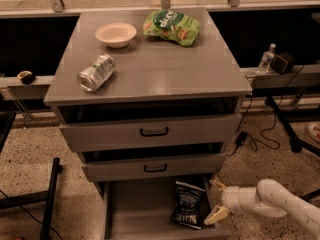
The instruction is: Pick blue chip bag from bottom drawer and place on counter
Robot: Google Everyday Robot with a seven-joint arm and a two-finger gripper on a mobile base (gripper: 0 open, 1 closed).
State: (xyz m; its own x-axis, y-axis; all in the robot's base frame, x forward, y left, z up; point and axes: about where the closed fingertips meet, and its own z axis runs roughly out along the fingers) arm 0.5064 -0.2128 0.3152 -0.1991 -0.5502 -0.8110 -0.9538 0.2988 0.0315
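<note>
The blue chip bag, dark navy with white lettering, lies flat in the right part of the open bottom drawer. My gripper comes in from the lower right on a white arm and sits just right of the bag, over the drawer's right edge. Its two pale fingers are spread apart, one above and one below, and hold nothing. The counter is the grey cabinet top above the three drawers.
On the counter lie a green chip bag, a pale bowl and a silver can on its side. The two upper drawers stand slightly open. A black stand leg is at the left, cables and a bottle at the right.
</note>
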